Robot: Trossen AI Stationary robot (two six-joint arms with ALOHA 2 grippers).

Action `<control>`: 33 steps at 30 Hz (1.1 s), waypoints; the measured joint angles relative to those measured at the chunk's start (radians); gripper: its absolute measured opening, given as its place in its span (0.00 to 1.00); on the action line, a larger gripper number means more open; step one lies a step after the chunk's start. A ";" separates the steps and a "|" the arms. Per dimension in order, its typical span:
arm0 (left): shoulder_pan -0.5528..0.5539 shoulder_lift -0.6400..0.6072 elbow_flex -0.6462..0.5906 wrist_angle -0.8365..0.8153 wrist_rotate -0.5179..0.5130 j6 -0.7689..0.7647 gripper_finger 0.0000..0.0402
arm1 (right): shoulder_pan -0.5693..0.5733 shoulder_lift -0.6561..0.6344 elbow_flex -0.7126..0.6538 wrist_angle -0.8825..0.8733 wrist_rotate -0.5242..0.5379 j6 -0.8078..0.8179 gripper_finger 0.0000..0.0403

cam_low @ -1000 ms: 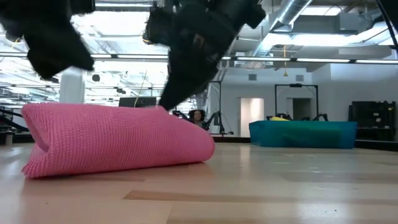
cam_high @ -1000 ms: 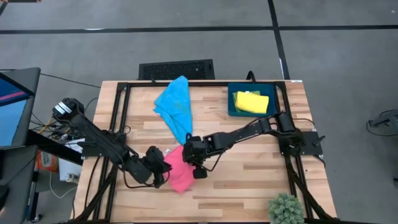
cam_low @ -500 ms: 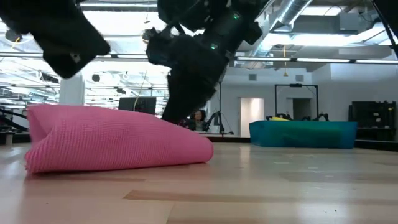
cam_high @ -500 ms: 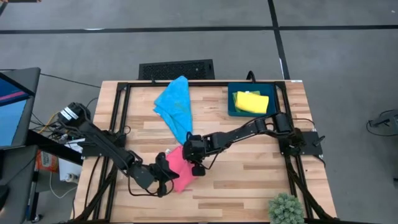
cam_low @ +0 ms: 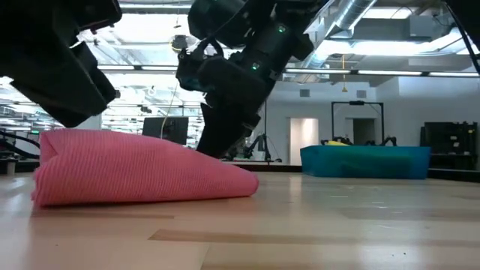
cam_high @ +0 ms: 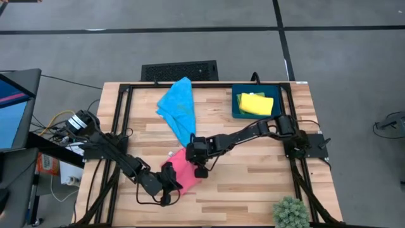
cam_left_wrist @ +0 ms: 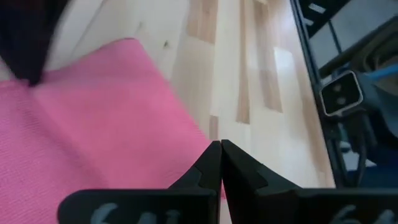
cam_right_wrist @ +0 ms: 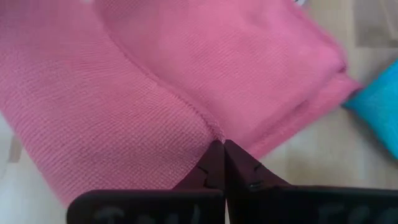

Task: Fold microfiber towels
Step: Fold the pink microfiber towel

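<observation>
While both the left gripper (cam_left_wrist: 220,163) and right gripper (cam_right_wrist: 223,163) stay clenched over the folded pink microfiber towel (cam_high: 182,174), bare wooden table (cam_high: 253,180) lies rightward; the dark blue rectangular tray (cam_high: 238,106) holds a folded yellow towel (cam_high: 255,103).

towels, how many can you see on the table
3 for sure: a blue towel at the back, a pink towel between both grippers, and a yellow towel in the tray, where another may hide under it.

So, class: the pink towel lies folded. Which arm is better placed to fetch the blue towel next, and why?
Probably the right: its gripper sits at the pink towel edge nearest the blue towel. The left gripper is on the far side.
</observation>
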 joint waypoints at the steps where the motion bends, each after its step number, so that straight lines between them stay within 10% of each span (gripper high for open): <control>1: 0.000 0.005 0.000 0.005 0.015 0.006 0.00 | -0.004 0.000 0.000 0.004 0.000 0.001 0.03; 33: -0.001 0.040 -0.007 -0.084 0.079 -0.085 0.00 | 0.063 -0.091 -0.001 -0.003 0.023 0.074 0.12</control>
